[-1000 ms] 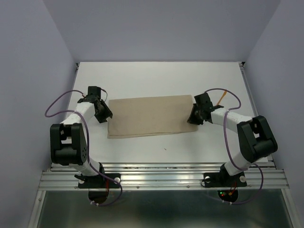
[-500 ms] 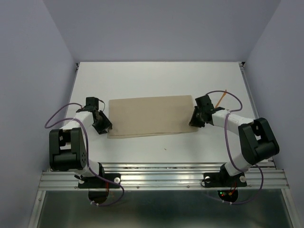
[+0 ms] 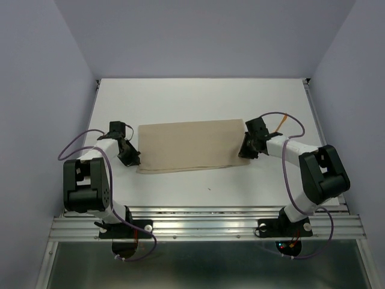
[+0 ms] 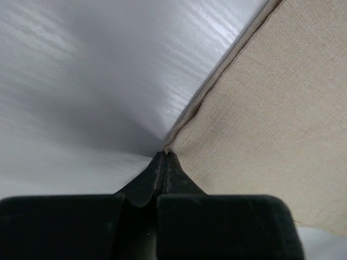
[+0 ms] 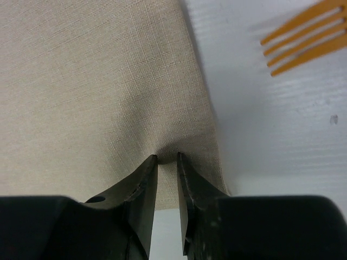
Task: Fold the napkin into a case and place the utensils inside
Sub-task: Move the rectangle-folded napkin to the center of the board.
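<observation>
The napkin point(image 3: 186, 146) lies folded into a tan oblong on the white table, its layered edge showing in the left wrist view point(image 4: 260, 108). My left gripper point(image 3: 131, 158) is shut at the cloth's near left corner, and a tip of cloth sits pinched at the fingertips point(image 4: 164, 154). At the near right end, my right gripper point(image 3: 243, 150) presses down on the cloth point(image 5: 97, 81). Its jaws stand narrowly open point(image 5: 167, 158) with a small pucker between the tips. An orange fork point(image 5: 303, 38), one of the utensils, lies beyond the right edge point(image 3: 281, 124).
Purple cables loop from both arms: the left cable point(image 3: 72, 139) and the right cable point(image 3: 283, 115). The table's metal front rail point(image 3: 204, 226) runs along the near edge, and lilac walls close in the left, right and back.
The left gripper has closed on the napkin's near left corner after standing open beside it. The right gripper has stayed at the right end, its jaws hardly changed.
</observation>
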Controlling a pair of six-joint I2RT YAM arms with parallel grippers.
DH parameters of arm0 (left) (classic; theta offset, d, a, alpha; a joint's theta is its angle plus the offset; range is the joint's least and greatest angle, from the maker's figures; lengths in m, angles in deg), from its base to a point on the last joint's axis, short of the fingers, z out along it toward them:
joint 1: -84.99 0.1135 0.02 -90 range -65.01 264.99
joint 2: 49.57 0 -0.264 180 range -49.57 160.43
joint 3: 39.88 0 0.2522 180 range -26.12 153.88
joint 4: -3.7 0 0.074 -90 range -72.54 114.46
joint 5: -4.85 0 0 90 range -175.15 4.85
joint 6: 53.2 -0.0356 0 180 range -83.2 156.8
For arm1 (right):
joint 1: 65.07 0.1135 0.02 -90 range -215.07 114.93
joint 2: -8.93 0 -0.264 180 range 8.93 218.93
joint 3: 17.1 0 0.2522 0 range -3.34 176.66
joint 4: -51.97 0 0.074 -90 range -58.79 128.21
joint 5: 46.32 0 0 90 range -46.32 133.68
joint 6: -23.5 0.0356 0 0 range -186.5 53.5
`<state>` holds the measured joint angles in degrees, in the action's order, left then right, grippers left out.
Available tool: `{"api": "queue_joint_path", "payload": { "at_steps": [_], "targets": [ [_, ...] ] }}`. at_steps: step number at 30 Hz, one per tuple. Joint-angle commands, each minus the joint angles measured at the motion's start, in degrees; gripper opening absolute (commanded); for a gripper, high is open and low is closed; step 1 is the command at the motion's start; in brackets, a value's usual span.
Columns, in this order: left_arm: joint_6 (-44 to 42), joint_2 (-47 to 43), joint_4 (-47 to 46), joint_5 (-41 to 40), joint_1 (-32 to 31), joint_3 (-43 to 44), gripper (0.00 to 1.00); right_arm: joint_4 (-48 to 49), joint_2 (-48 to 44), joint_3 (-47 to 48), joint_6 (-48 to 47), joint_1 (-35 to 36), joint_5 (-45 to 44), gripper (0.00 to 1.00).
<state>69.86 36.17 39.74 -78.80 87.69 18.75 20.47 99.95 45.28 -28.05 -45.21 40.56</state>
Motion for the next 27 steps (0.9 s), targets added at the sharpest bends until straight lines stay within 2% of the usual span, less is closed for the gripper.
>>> {"api": "queue_joint_path", "payload": {
  "at_steps": [1, 9, 10, 11, 12, 15, 27],
  "targets": [
    [-1.4, 3.6, -0.7, 0.1, -0.3, 4.0, 0.00, 1.4, 4.5, 5.9, -0.6, -0.3, -2.2, 0.27],
    [-3.3, 10.1, 0.9, -0.8, -0.3, 15.5, 0.00, 1.5, 11.9, 15.1, -1.5, -0.3, -2.0, 0.26],
    [-3.7, 9.9, 1.4, -0.6, -0.3, 15.9, 0.05, 1.4, 11.7, 15.3, -1.5, -0.3, -1.5, 0.26],
    [-4.1, 9.1, 1.5, -0.4, -0.3, 16.0, 0.19, 1.4, 11.2, 15.4, -1.5, -0.3, -0.9, 0.26],
    [-4.5, 8.6, 2.0, -1.0, -0.3, 16.1, 0.26, 1.4, 10.1, 15.3, -1.8, -0.3, -0.8, 0.26],
    [-5.6, 6.7, 3.1, -1.9, -0.3, 16.2, 0.38, 0.3, 8.0, 14.8, -2.1, -0.3, -1.0, 0.27],
    [-6.3, 6.8, 1.7, -1.1, -0.3, 10.2, 0.38, -2.1, 0.8, 7.7, -2.4, -0.3, -2.7, 0.29]
  ]
}}
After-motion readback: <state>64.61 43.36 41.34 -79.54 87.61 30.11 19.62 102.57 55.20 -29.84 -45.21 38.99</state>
